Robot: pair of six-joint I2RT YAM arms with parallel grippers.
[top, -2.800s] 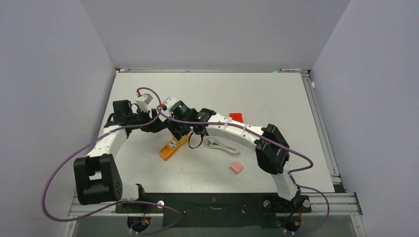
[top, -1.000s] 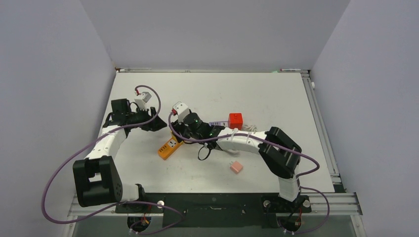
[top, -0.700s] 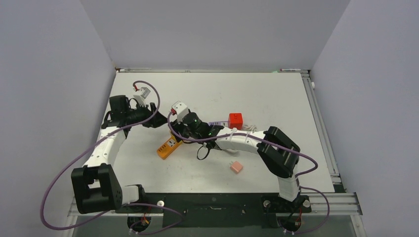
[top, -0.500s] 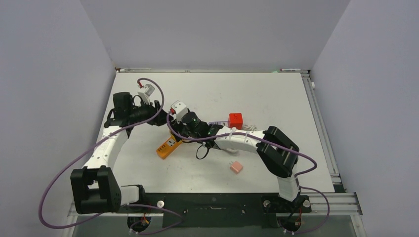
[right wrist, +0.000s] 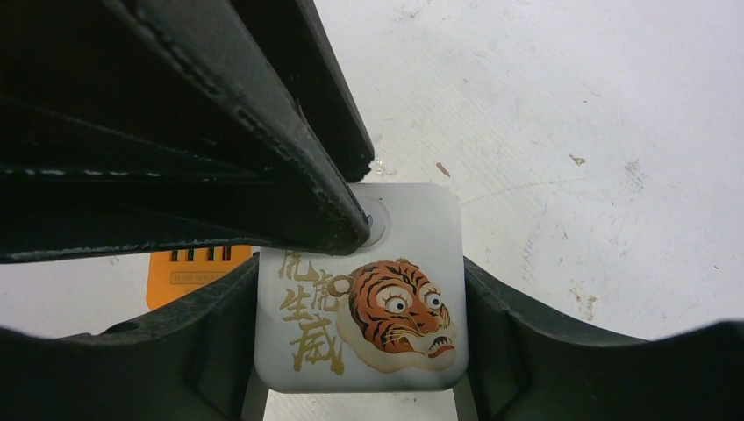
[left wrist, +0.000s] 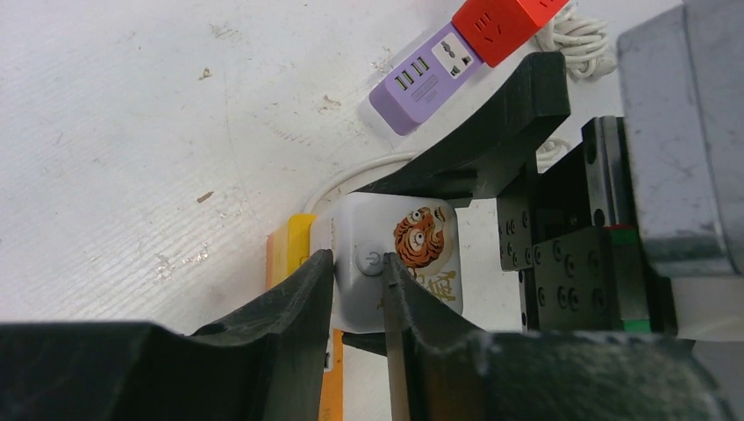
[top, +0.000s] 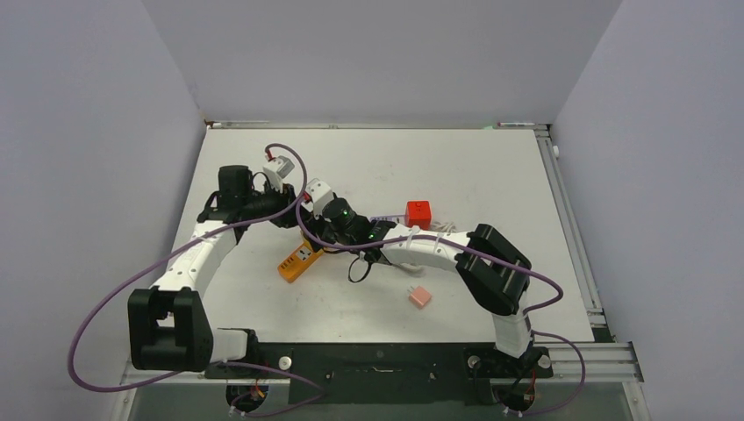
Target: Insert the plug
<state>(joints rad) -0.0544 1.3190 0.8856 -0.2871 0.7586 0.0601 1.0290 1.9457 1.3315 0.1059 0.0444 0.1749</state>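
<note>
A white plug with a tiger picture [right wrist: 368, 307] is clamped on both sides by my right gripper [right wrist: 360, 351]. It sits over the end of the orange power strip [right wrist: 197, 267], which lies near the table's middle [top: 296, 261]. I cannot tell whether the prongs are in the socket. My left gripper [left wrist: 358, 263] hovers right above the plug [left wrist: 421, 263], its jaws a narrow gap apart and empty, with one fingertip [right wrist: 342, 224] at the plug's round button. In the top view both grippers meet above the strip, the left [top: 294, 217] and the right [top: 318, 237], hiding the plug.
A purple power strip [left wrist: 421, 79] with a red cube socket [left wrist: 509, 22] lies just beyond the grippers, next to coiled white cable [left wrist: 583, 31]. The cube also shows in the top view [top: 418, 213]. A pink cube [top: 420, 296] lies nearer the front.
My left arm has swung right and brought its gripper over the plug. My right gripper has stayed over the orange strip with the plug.
</note>
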